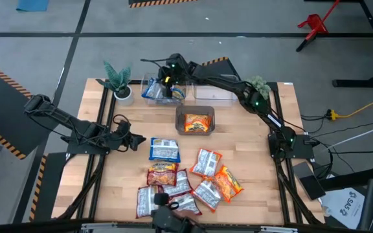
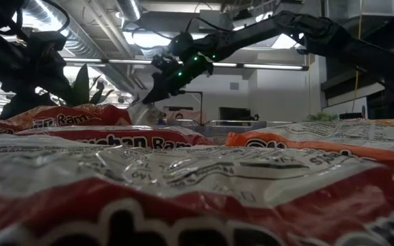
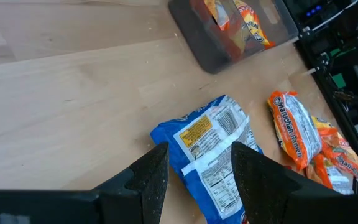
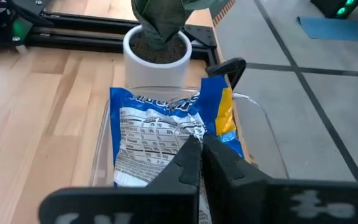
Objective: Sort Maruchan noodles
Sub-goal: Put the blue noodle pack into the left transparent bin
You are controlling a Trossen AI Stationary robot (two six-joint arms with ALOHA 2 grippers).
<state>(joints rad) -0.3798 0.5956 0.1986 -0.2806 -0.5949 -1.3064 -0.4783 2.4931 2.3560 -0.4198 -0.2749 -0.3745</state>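
Blue-white Maruchan packet (image 4: 160,134) lies inside the clear bin (image 4: 101,146) at the desk's far edge, beside the white plant pot (image 4: 157,53); an orange packet (image 1: 197,122) sits in the dark tray (image 1: 180,115). Right claw (image 4: 201,152) hangs directly over the binned packet, fingers together and gripping its edge, so a drop-off step appears to be closing. Remaining packets lie loose on the near desk (image 1: 122,175). Left claw (image 3: 194,171), fingers parted, is lined up just short of another blue packet (image 3: 210,152), not yet touching. Next move likely requires descending and closing on it.
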